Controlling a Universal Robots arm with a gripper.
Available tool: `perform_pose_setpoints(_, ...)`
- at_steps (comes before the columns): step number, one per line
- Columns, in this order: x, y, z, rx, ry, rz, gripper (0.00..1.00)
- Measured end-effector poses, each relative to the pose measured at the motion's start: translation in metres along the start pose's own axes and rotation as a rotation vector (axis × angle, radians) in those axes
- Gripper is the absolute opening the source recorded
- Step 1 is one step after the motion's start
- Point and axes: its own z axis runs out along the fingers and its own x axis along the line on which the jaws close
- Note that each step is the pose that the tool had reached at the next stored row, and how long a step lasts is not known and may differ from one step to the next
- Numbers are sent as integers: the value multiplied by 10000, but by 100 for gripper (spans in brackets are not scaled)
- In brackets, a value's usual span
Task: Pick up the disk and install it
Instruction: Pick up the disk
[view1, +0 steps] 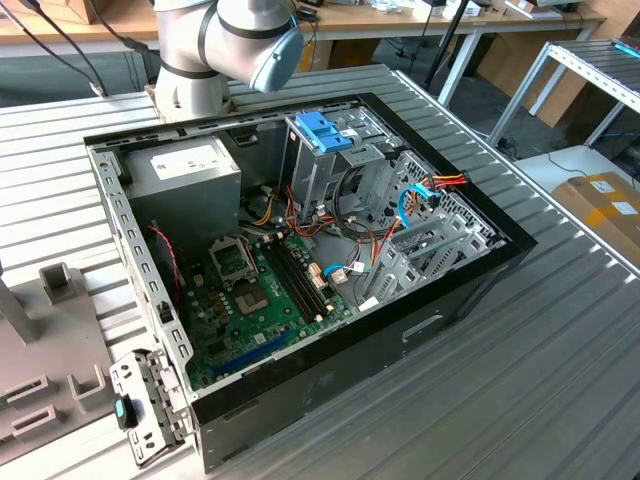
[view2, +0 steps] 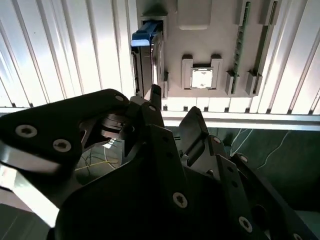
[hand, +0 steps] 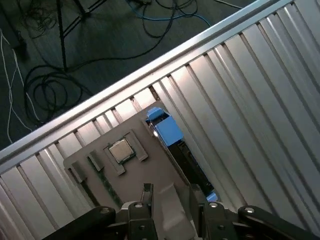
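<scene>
The disk (hand: 172, 137) stands on edge in a slot of a grey fixture plate (hand: 150, 170), its grey metal body edged by a light-blue carrier frame. It also shows in the second wrist view, as the disk (view2: 148, 55) beside the plate (view2: 210, 40). My gripper (hand: 172, 197) hovers above the plate, close to the disk's near end and apart from it. The gripper (view2: 174, 112) is open, and nothing sits between its black fingers (view2: 155, 97).
The fixture plate also holds a processor chip (hand: 119, 149) and a memory stick (hand: 102, 182) in their own slots. In the exterior view an open computer case (view1: 470, 285) lies on the ribbed table, with a blue bracket (view1: 325, 130) atop its grey drive cage (view1: 330, 175). Cables lie on the floor (hand: 45, 85) past the table edge.
</scene>
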Motion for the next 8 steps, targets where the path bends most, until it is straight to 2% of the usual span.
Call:
perform_pose_setpoints(2,0,0,5,-13,20,-501,42)
perform_pose_setpoints(6,1,-1,18,-51,78,-1873,42)
perform_pose_setpoints(7,1,-1,26,-69,107,-2542,42)
perform_pose_setpoints(8,1,-1,30,-80,123,-2917,42)
